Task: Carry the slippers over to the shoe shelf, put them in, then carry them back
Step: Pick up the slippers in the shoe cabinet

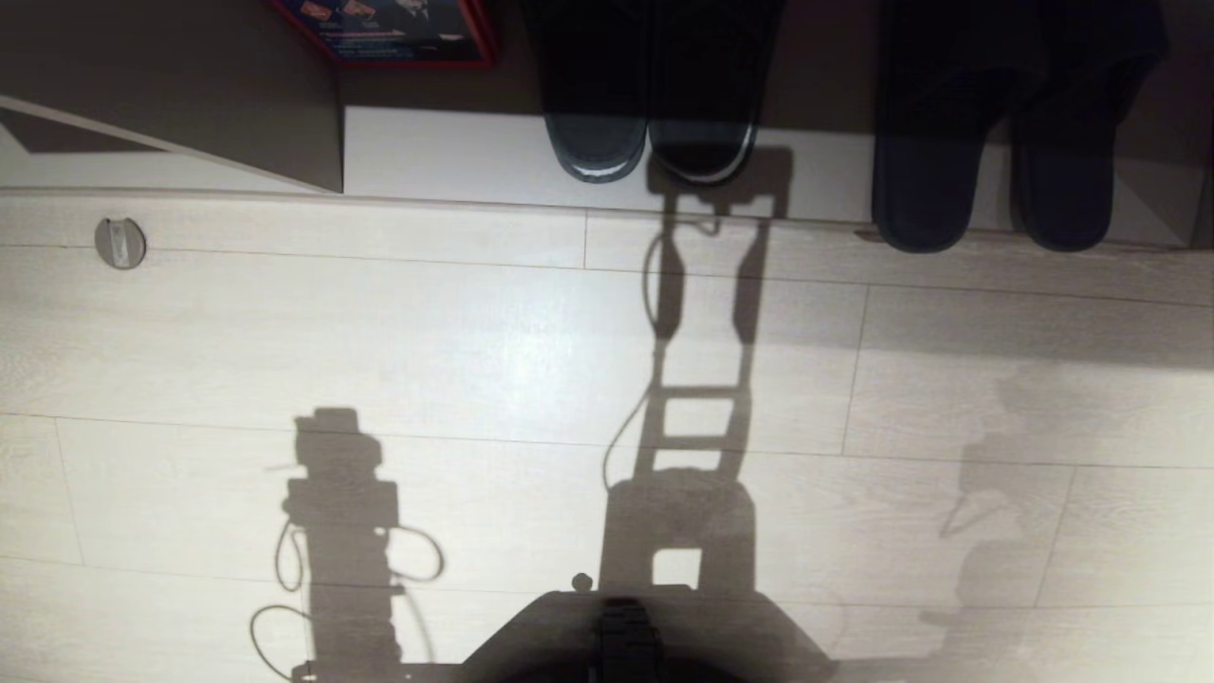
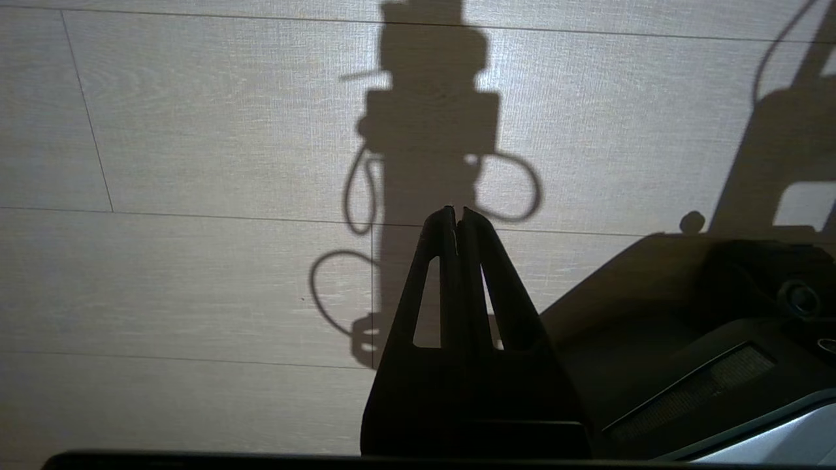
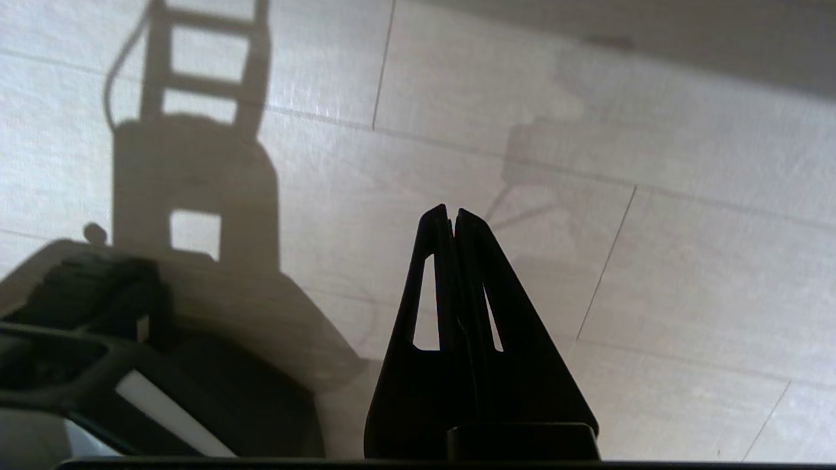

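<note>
Right gripper (image 3: 452,212): jaws pressed together, holding nothing; it hangs over bare floor beside the robot's base, seen only in its own wrist view.
Left gripper (image 2: 456,212): jaws likewise together and empty, over the floor on the base's other side; judged idle.
Floor (image 1: 474,360): pale wood-look planks filling most of the head view, crossed by the shadows of the robot's trunk and arms.
Robot base (image 1: 626,636): dark, at the near edge of the head view, centre.
White ledge (image 1: 455,156): a pale strip along the far edge of the floor, dark space behind it. Whether this is the shoe shelf or only a step, I cannot tell.
Contents of ledge: two pairs of dark footwear, toes pointing towards the robot.
Right-hand pair (image 1: 991,190): the larger, far right, toes overhanging onto the floor.
Slippers (image 1: 650,142): far centre, the two lying side by side and touching, grey-blue footbeds showing at the toes; heels lost in shadow.
Red-edged printed item (image 1: 398,33): far left, in the dark space.
Round floor fitting (image 1: 120,243): far left, near the ledge.
Step in hand: judged the very start; neither slipper is gripped and both sit well apart from the arms.
Next move: judged to call for closing the gap to the slippers, then parting the jaws for a strap or sole edge, choosing the centre pair and not the right-hand one.
</note>
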Controlling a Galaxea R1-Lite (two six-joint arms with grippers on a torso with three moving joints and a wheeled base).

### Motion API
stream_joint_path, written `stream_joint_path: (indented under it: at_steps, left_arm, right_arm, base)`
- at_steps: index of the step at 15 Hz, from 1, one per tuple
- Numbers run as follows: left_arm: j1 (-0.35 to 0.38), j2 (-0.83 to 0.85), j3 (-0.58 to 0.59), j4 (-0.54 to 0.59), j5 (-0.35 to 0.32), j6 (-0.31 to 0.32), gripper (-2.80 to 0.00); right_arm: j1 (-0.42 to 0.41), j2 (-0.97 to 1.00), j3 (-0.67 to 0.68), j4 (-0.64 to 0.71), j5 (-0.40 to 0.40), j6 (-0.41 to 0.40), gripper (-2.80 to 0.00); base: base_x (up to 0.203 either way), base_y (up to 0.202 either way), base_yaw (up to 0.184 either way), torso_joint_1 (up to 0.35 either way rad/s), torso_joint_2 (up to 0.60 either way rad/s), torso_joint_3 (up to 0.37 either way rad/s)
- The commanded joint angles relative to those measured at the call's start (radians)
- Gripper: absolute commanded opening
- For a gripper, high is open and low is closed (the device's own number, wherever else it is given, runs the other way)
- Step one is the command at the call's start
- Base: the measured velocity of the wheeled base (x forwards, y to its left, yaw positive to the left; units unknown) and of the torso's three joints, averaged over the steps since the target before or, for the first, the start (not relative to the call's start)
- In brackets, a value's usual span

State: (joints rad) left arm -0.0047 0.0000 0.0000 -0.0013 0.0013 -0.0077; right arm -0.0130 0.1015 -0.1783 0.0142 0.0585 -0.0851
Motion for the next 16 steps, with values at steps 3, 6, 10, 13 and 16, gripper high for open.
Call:
stream_joint_path:
  at_steps: [3, 6, 10, 13, 16]
  left_arm:
    - [0.000, 0.000, 0.002, 0.000, 0.000, 0.000, -2.80]
    - [0.000, -0.002, 0.002, 0.000, 0.000, 0.000, -2.80]
    - [0.000, 0.000, 0.002, 0.000, 0.000, 0.000, -2.80]
    - [0.000, 0.000, 0.002, 0.000, 0.000, 0.000, -2.80]
    - [0.000, -0.001, 0.002, 0.000, -0.001, 0.000, -2.80]
  right_arm:
    - [0.011, 0.452, -0.144, -0.149, 0.010, -0.021, -2.80]
    - [0.018, 0.852, -0.195, -0.502, 0.016, -0.050, -2.80]
    - [0.032, 1.137, -0.210, -0.963, 0.036, -0.184, 0.00]
    - [0.031, 1.187, -0.236, -1.024, 0.058, -0.199, 0.00]
    - [0.023, 1.300, -0.318, -1.152, 0.089, -0.203, 0.00]
  base:
    - [0.000, 0.000, 0.000, 0.000, 0.00, 0.000]
    - [0.000, 0.000, 0.000, 0.000, 0.00, 0.000]
    - [0.000, 0.000, 0.000, 0.000, 0.00, 0.000]
    - [0.000, 0.000, 0.000, 0.000, 0.00, 0.000]
    - [0.000, 0.000, 0.000, 0.000, 0.00, 0.000]
